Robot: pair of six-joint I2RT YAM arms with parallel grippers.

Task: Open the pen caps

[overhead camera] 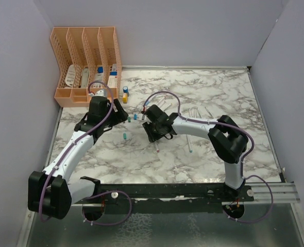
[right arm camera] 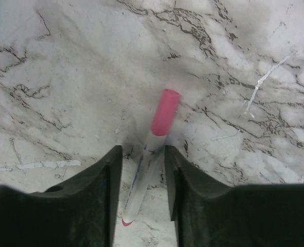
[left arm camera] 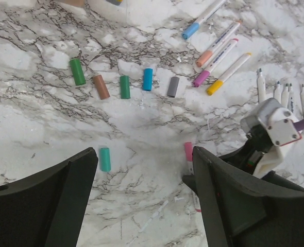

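Grasp setup: right hand (right arm camera: pixel 143 150) straddles the capped pen near the middle of the white marbled bench (overhead camera: pixel 219 92); the cap is not yet off.

The pink cylindrical plastic cap (right arm camera: pixel 165 112) sits on the thin white pen barrel (right arm camera: pixel 140 185), which lies flat about midway between the near and far edges. The right hand is narrowly open with a sliver of bench showing on each side of the barrel, so it grips nothing. The left hand (left arm camera: pixel 144 195) is spread wide, empty, and hovers close by. Judgement: close the right hand on the barrel behind the cap seam. The left hand should then pinch the cap alone and pull along the pen's axis.

Caps (left arm camera: pixel 124 86) lie in a row on the tabletop (left arm camera: pixel 38 128), capped pens (left arm camera: pixel 216 56) beyond its right end; another pen (right arm camera: pixel 148 157) lies between the right gripper's (right arm camera: pixel 141 150) jaws.
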